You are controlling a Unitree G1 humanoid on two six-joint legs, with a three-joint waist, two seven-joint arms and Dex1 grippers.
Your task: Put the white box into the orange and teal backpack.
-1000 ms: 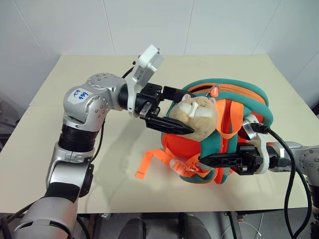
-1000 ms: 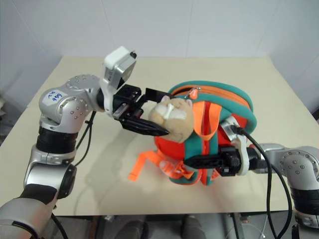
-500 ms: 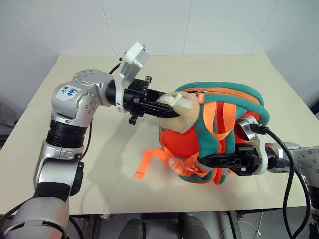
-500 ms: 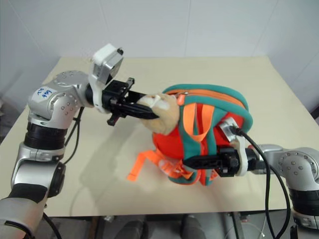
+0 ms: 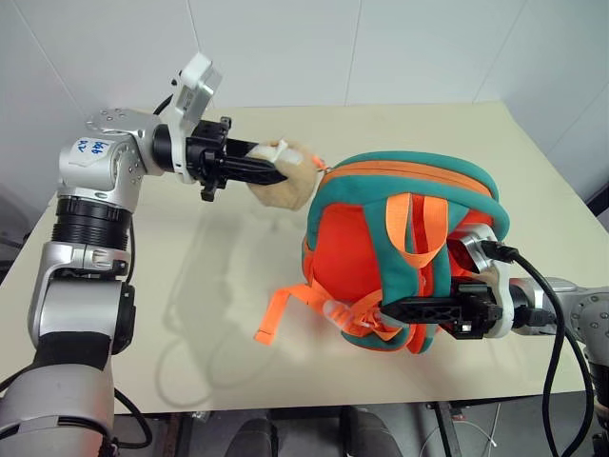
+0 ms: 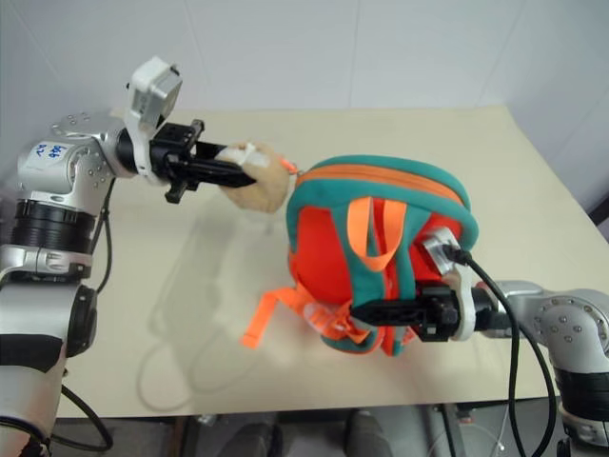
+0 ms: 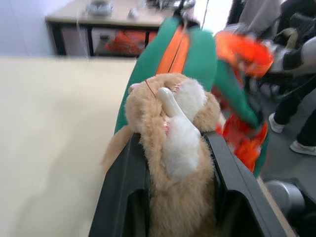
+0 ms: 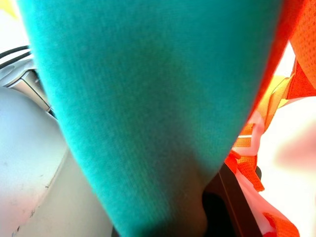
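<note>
Tan plush fills the grip of the left gripper in the left eye view: its black fingers are closed on the plush animal head, held off the table in the upper left of the frame. A second ago those fingers stood wide apart beside the head at the frame's middle; since then they have clamped onto it and the arm has drawn it up and leftward, stretching it away from the orange and teal backpack. The backpack sits right of centre, its strap side facing the camera, an orange webbing strap trailing onto the table at lower centre. At lower right the right gripper has its fingers pressed close together at the backpack's lower edge, among the straps, where it also was a second ago; what exactly they pinch is hidden.

The right eye view shows the same layout, the head drawn clear of the backpack's teal rim.

In the left wrist view the head lies squeezed between the two black fingers, the teal and orange bag beyond it and people's legs at the far right.

The right wrist view is blocked by teal fabric close against the lens.

The white box cannot be seen.
</note>
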